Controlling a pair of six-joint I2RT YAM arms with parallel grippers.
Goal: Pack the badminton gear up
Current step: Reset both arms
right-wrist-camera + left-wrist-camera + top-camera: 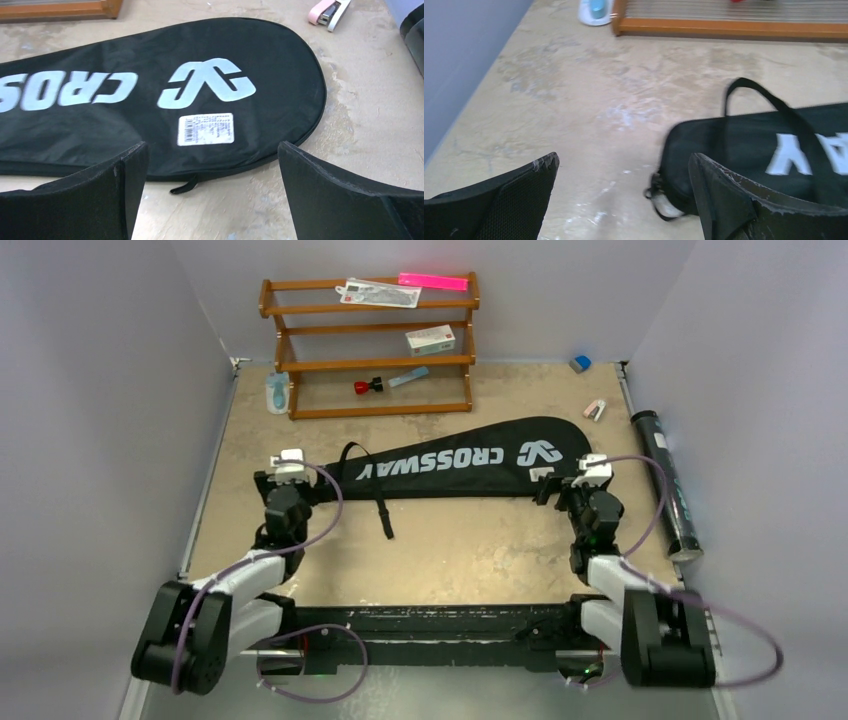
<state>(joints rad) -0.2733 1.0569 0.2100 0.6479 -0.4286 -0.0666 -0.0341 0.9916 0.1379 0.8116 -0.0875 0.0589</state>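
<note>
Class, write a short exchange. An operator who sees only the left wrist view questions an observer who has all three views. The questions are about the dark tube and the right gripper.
Operator: I see only the narrow end of the black bag and its strap. Where is the tube?
Observer: The dark tube lies along the right wall, apart from the bag's wide end.
Operator: What is the right gripper doing?
Observer: The right gripper is open and holds nothing. It is at the near edge of the bag's wide end, close to a white barcode label.
</note>
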